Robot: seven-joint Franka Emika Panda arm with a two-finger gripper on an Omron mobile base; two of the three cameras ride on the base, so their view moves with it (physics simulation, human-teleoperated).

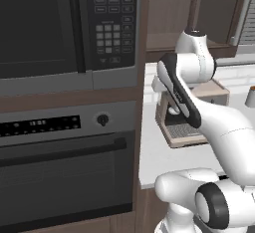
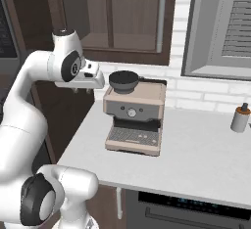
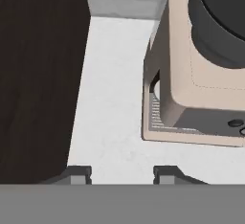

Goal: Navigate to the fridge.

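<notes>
The fridge is out of view. My arm is folded above the white counter (image 2: 196,154), with the gripper (image 2: 82,90) pointing down just left of the beige coffee machine (image 2: 133,118). In the hand view the gripper (image 3: 122,174) is open, its two dark tips wide apart with bare counter (image 3: 115,122) between them. The coffee machine (image 3: 201,84) lies to the right of the tips and a dark wooden panel (image 3: 38,74) to the left.
A dark built-in oven (image 1: 60,172) with a microwave (image 1: 64,23) above it stands left of the counter. Brown wooden cabinets (image 2: 122,12) hang over the coffee machine (image 1: 187,122). A grey-framed window (image 2: 220,27) and a small bottle (image 2: 239,118) are to the right.
</notes>
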